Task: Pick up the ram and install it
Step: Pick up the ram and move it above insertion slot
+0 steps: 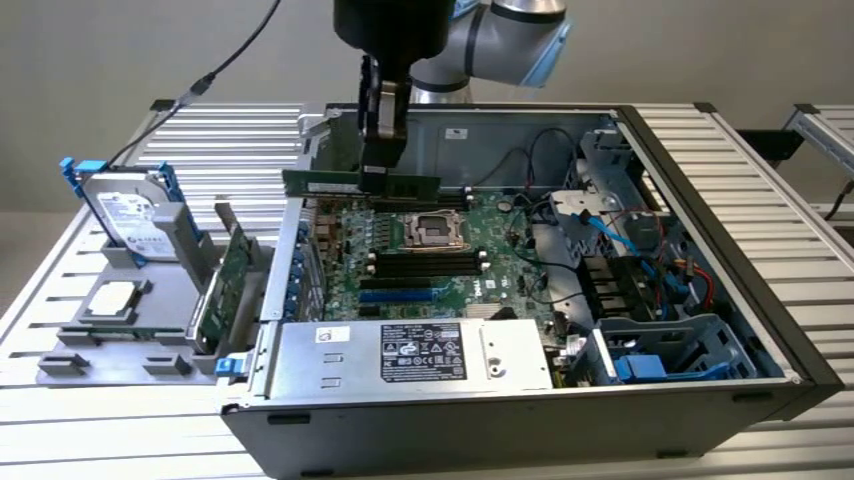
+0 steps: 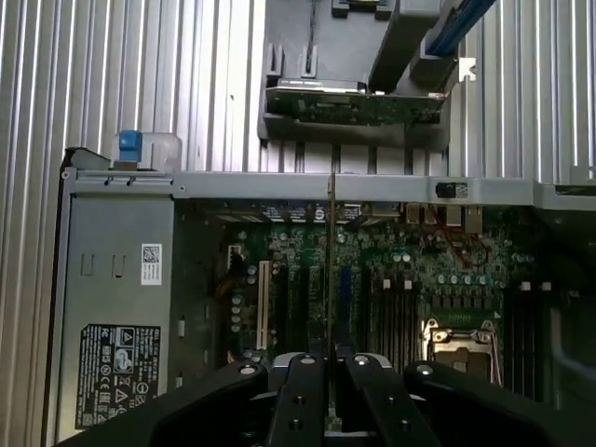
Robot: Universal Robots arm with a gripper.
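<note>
Exterior view, tool: the tool (image 1: 380,172) was seen closed on the ram (image 1: 334,183), held above the open case (image 1: 747,250).
Exterior view, axis: the ram's long axis was laid across the view, roughly parallel to the memory slots (image 1: 424,262) lower down, nearer the camera.
Wrist view, ram: the ram (image 2: 331,251) was seen edge-on, parallel to those slots (image 2: 396,312) but offset sideways.
Wrist view, room: the processor socket (image 2: 461,345) was found beside the slots.

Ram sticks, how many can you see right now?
1. The ram stick is held in the claw above the motherboard of the open case. Others may be hidden.
</note>
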